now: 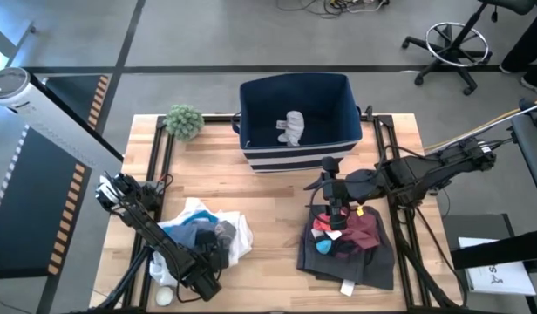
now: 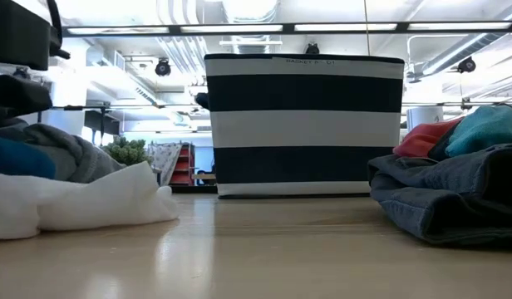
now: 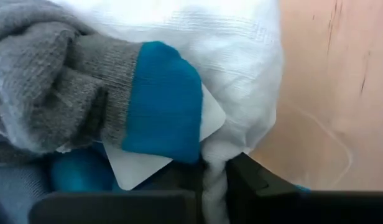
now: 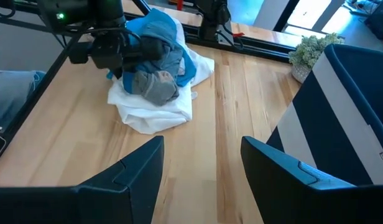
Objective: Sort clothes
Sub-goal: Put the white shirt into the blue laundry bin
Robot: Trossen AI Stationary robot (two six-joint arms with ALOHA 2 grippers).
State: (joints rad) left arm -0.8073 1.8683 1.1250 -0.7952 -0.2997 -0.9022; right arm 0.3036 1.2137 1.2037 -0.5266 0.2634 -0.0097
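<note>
A left pile point(image 1: 203, 234) of white, bright blue and grey clothes lies on the table's near left part. My left gripper point(image 1: 214, 258) is at its near side, shut on the white garment point(image 3: 241, 74). A grey sock with a blue toe point(image 3: 160, 106) lies on top of that garment. A right pile point(image 1: 349, 249) of maroon, red, teal and dark charcoal clothes lies at the near right. My right gripper point(image 1: 336, 218) hangs open and empty over its far part. A small white piece point(image 1: 293, 128) lies inside the navy striped bin point(image 1: 338, 105). My left gripper pinches a bunched bit of the white garment point(image 3: 214, 186) between its two fingers, at the near side of the left pile. Whether it has one layer or several, I cannot tell. The fingers come in low from the table's near left. The garment rests on the table under the other clothes.
The navy bin with white stripes point(image 2: 302, 124) stands at the table's far middle. A small green spiky plant point(image 1: 184, 120) stands to the left of it. Bare wood lies between the two piles point(image 4: 222, 124) and in front of the bin.
</note>
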